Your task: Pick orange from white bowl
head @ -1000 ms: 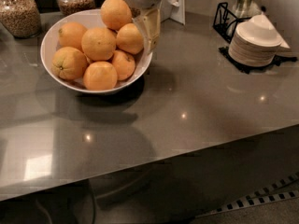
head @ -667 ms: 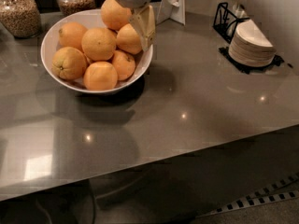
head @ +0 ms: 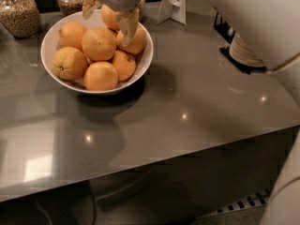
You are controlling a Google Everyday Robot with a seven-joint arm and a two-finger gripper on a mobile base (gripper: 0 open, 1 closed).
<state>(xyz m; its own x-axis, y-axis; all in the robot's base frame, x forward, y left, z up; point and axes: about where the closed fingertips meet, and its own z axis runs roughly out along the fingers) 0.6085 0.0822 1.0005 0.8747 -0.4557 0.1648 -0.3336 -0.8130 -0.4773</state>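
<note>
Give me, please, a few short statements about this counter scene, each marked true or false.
1. The white bowl holds several oranges. True.
2. The gripper is over the back part of the bowl. True.
3. The bowl stands at the right edge of the counter. False: it stands toward the left rear.
4. The jar left of the bowl is empty. False: it is filled with brownish grainy contents.
5. One orange lies on the counter outside the bowl. False: every orange in view is in the bowl.
</note>
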